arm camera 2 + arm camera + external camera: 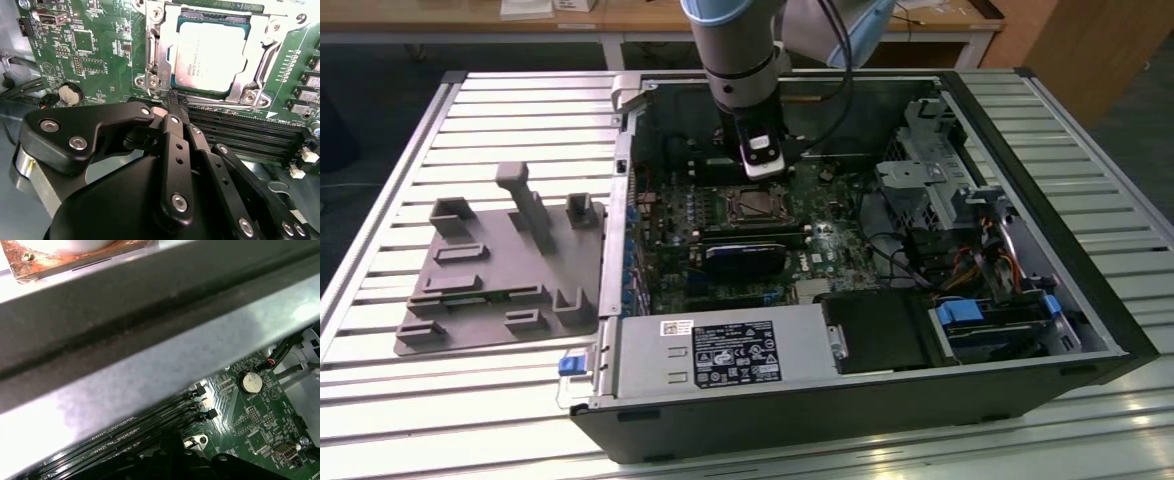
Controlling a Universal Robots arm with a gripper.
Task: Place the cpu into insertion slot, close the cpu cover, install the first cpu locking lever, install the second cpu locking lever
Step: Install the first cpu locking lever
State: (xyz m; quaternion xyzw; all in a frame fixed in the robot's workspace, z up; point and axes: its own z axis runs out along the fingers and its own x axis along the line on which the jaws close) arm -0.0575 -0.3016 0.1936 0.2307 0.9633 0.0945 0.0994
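The cpu, a pale silver square, lies in the insertion slot on the green board. The silver cpu cover lies flat around it, framing the chip. A thin metal lever runs along the socket edge nearest me. My gripper is shut, its black fingertips pressed together at the socket's corner, by that lever's end; I cannot tell if they pinch it. In the exterior view my gripper hangs just behind the socket inside the open computer case.
Black memory slots run beside the socket, and a coin battery sits on the board. A black graphics card lies in front of the socket. The case wall is close by. A grey fixture stands on the slatted table.
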